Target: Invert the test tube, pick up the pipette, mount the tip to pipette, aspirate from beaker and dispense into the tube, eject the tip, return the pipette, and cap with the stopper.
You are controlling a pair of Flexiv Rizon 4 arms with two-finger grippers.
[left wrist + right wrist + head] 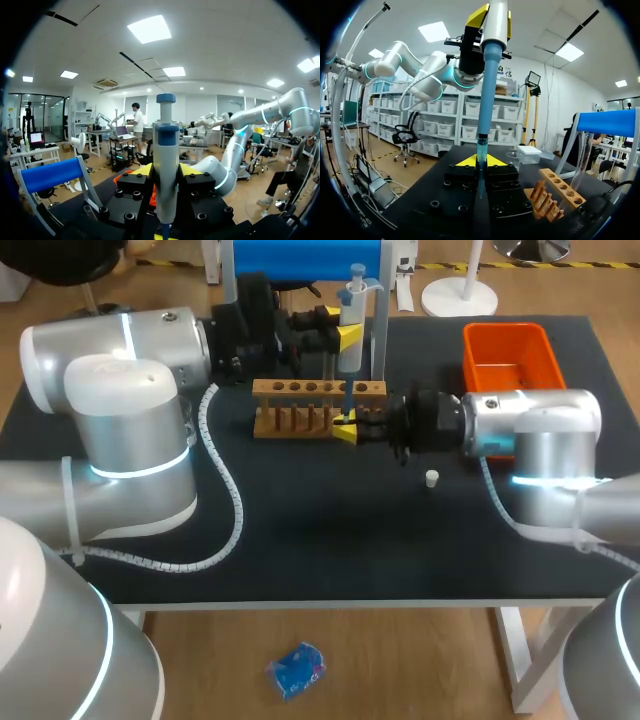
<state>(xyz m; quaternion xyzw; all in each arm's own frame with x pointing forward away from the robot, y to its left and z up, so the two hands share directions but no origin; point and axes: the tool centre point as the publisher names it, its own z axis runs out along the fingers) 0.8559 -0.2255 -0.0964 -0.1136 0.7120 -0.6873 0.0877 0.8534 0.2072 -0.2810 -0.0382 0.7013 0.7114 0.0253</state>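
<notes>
My left gripper (348,337) is shut on the white-and-blue pipette (352,315) and holds it upright above the wooden rack (318,405). In the left wrist view the pipette (166,155) stands between the yellow fingers of that gripper (166,172). Its blue tip (486,85) points straight down into a thin clear pipette tip (481,175), on which my right gripper (480,161) is shut. Seen from the head camera, the right gripper (345,430) sits at the rack's right front. A small white stopper (431,478) lies on the black table to the right of it.
An orange bin (508,358) stands at the back right of the table. The blue-topped pipette stand (305,260) rises behind the rack. Beside the right gripper, the wooden rack (552,197) shows its row of holes. A small clear vessel (512,158) stands farther ahead.
</notes>
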